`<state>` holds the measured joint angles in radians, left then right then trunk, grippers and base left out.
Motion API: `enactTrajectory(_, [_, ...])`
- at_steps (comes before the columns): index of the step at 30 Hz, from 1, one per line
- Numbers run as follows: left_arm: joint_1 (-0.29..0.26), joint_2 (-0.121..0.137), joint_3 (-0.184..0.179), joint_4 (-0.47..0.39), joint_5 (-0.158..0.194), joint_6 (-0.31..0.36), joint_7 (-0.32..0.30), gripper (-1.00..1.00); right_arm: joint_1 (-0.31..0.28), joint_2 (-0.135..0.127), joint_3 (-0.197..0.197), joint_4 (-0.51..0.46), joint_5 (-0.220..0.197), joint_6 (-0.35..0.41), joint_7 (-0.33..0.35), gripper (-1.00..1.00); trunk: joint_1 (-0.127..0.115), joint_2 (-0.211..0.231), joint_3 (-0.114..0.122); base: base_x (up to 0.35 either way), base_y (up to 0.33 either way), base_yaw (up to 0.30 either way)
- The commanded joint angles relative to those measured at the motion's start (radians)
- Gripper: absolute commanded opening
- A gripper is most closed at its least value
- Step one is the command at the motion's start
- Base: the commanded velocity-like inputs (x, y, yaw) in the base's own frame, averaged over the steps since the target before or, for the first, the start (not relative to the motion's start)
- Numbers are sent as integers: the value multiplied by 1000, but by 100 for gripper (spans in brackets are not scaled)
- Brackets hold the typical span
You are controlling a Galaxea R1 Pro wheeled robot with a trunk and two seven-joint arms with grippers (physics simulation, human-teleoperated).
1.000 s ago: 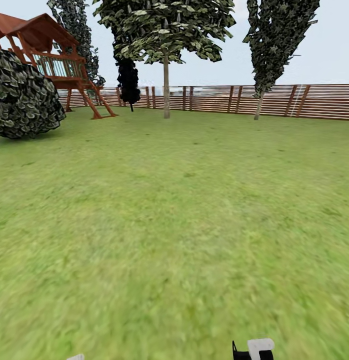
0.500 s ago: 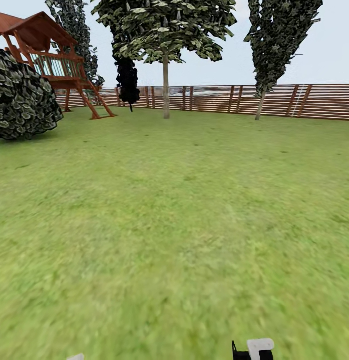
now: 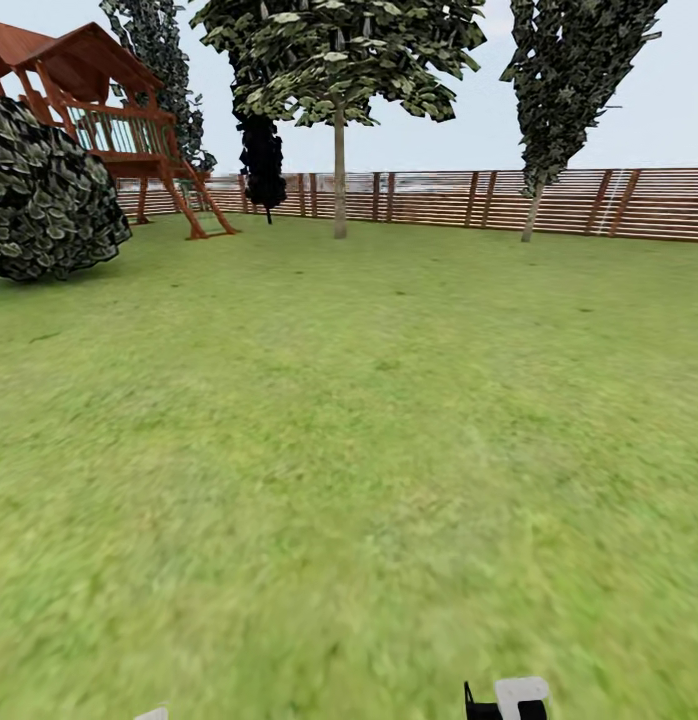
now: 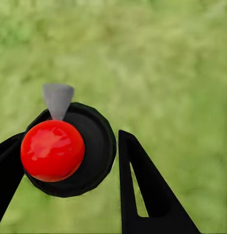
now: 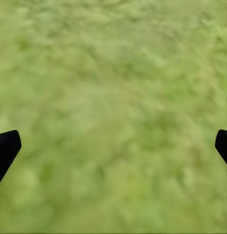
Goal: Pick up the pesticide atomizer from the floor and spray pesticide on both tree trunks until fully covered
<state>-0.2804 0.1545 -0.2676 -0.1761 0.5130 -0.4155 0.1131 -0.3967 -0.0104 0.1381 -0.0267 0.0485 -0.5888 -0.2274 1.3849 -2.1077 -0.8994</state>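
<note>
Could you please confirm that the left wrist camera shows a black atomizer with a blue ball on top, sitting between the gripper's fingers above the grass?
Not quite: the ball is red, not blue. The left wrist view shows it on top of the black atomizer, between the left gripper fingers, above the grass.

The bright green grass lawn (image 3: 369, 420) looks soft and blurry. The red-brown slatted wooden fence (image 3: 549, 200) looks matt. The glossy red round ball (image 4: 52, 150) sits on a matt black disc (image 4: 96, 146).
</note>
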Motion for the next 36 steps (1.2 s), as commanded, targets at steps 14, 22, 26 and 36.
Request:
enactTrajectory(14, [0,0,-9,0,2,-2,8,-100,-1,0,8,1,5,0,-11,100,0,0,-1,339,0,55])
enactTrajectory(22, [-1,0,-9,0,2,-2,8,-100,-1,0,8,1,5,0,-11,100,0,0,-1,339,0,0])
enactTrajectory(26, [0,-1,-9,-1,1,-2,8,-100,-1,0,8,1,5,1,-11,100,0,0,-1,339,0,0])
enactTrajectory(36, [-1,0,-9,-2,2,-2,8,-100,-1,0,8,1,5,0,-10,100,0,0,-1,339,0,0])
